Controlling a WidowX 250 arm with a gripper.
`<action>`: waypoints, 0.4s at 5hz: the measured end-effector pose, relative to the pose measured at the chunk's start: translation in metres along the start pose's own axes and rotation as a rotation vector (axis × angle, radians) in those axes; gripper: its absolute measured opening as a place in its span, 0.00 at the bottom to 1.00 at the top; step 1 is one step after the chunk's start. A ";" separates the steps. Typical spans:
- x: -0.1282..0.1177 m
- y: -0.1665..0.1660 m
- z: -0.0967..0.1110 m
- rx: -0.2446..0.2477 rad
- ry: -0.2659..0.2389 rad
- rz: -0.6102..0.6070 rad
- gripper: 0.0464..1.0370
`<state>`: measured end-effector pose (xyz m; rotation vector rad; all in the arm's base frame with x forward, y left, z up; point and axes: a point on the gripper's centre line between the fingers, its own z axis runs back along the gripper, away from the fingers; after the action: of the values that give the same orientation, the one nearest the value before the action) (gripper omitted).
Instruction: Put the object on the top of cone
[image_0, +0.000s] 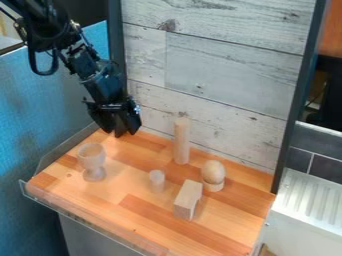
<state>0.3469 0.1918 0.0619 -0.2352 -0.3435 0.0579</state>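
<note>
- Camera view: the black gripper (119, 132) hangs over the far left part of the wooden tabletop (133, 220); whether it is open or closed, I cannot tell.
- Which piece is the task's object or cone is unclear.
- A goblet-shaped piece (92, 161) stands left, a tall cylinder (182, 142) at the far side.
- A small pale piece (157, 180) stands mid-table, left of a notched block (188, 200).
- A round-topped piece (213, 175) stands right.
</note>
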 end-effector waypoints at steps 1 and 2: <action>-0.009 0.003 -0.014 -0.017 0.038 0.021 0.96; -0.025 0.008 -0.018 0.023 0.116 0.031 0.96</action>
<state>0.3295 0.1931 0.0350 -0.2197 -0.2241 0.0781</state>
